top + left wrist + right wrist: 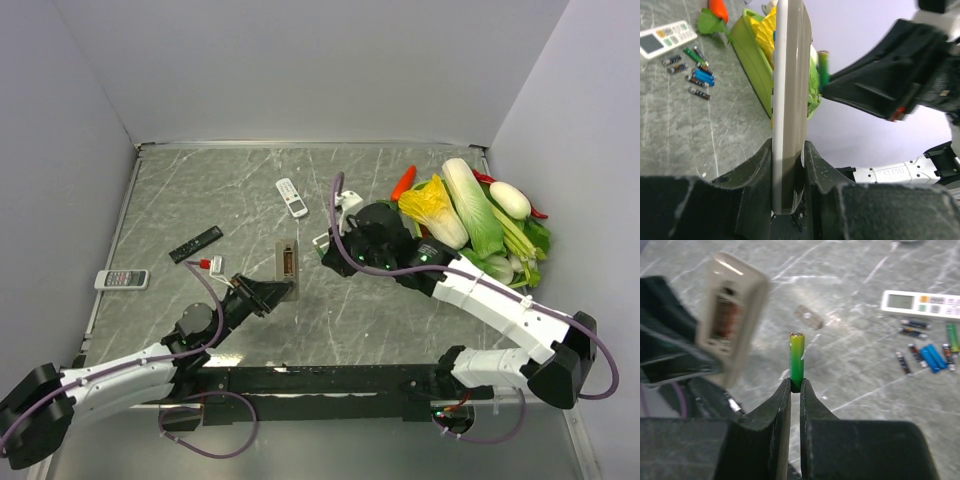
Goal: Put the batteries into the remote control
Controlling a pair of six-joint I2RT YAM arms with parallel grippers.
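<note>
The remote control [790,125] was clamped between the left fingers [752,172]; a green battery [797,357] was pinched upright by the right fingers [774,415].

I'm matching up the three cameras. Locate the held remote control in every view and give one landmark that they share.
Top external: remote control left of centre, just beyond the left arm's tip.
Left wrist: remote control seen edge-on, running up the centre.
Right wrist: remote control upper left, battery bay towards the camera.
Shared landmark: the slim white remote, lying flat.
</note>
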